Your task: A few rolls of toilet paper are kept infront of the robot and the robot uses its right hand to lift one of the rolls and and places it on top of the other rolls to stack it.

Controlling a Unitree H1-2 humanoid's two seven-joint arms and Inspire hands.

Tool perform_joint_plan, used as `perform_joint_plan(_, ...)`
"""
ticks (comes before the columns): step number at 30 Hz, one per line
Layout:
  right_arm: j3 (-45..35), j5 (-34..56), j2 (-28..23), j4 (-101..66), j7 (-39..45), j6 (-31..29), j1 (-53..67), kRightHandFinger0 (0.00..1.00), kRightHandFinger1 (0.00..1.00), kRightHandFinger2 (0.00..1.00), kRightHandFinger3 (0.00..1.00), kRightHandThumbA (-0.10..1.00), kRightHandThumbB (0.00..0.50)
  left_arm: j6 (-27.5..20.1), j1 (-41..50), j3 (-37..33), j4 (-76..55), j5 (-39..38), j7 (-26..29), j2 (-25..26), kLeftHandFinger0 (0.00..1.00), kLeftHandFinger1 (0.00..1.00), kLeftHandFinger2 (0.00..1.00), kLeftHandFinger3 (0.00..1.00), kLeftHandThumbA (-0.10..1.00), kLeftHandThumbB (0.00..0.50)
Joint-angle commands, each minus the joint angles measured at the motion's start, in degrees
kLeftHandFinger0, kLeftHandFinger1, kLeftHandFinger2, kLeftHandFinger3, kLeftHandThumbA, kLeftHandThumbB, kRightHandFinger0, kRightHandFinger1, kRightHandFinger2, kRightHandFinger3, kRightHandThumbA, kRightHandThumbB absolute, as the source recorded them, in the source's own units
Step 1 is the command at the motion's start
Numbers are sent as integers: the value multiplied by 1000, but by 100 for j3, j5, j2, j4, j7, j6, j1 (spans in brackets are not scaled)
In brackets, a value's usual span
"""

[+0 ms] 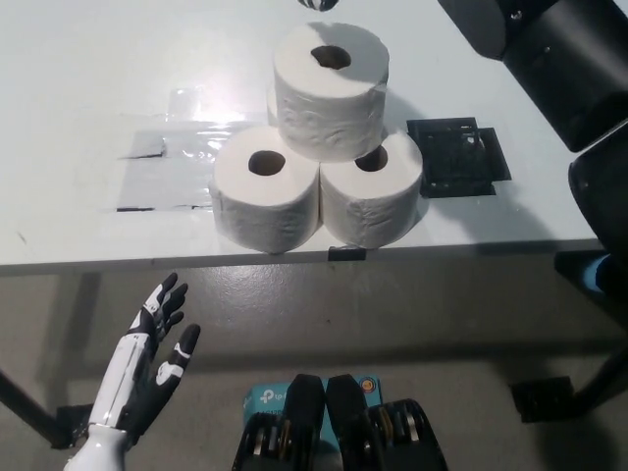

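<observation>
One toilet paper roll [330, 90] is perched on the lower rolls [316, 191]; it could be toppled if nudged; right hand's fingers cannot be told, left hand [145, 365] spread empty.

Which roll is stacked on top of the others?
The upright top roll, resting across the front-left roll and front-right roll, which stand on the table.

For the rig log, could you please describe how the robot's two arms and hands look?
The left robot hand is white with black panels and black fingertips on a slim white forearm. The right arm is bulky, glossy black and cylindrical with small screw heads; its hand is nearly out of view.
</observation>
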Motion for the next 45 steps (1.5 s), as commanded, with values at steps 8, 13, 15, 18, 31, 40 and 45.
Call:
perform_joint_plan(8, -2502, 1316, -2031, -5216, 563, 1420, 600, 1000, 1000, 1000, 1000, 1000, 337, -140, -282, 6, -78, -96, -102, 96, 1000, 1000, 1000, 1000, 905, 312)
perform_joint_plan(13, -4419, 2189, -2315, -8241, 426, 2476, 1834, 1000, 1000, 1000, 1000, 1000, 324, -1, -479, 20, -16, -148, -99, 58, 1000, 1000, 1000, 1000, 1000, 339)
perform_joint_plan(15, -4805, 2214, -2184, -9140, 351, 2875, 2191, 1000, 1000, 1000, 1000, 1000, 349, 6, -530, 32, 26, -189, -80, 18, 1000, 1000, 1000, 1000, 1000, 270)
perform_joint_plan(18, -5540, 2562, -1481, -10644, -3, 3204, 3234, 1000, 1000, 1000, 1000, 1000, 325, 32, -568, 16, 40, -210, -96, 4, 1000, 1000, 1000, 1000, 1000, 213)
perform_joint_plan(31, -4536, 4076, 418, -10907, -2951, 74, 7982, 1000, 1000, 1000, 1000, 1000, 233, 37, -1018, 10, 326, -252, -82, -82, 1000, 1000, 1000, 1000, 1000, 380)
perform_joint_plan(40, -4581, 3533, 1383, -6720, -3369, -2004, 9178, 1000, 1000, 1000, 1000, 1000, 214, 5, -863, -14, 255, -264, -126, -47, 1000, 1000, 1000, 1000, 1000, 310)
perform_joint_plan(45, -4398, 3530, 1319, -5555, -3669, -2181, 9014, 1000, 1000, 1000, 1000, 1000, 212, 75, -888, 14, 248, -285, -88, -79, 1000, 1000, 1000, 1000, 1000, 313)
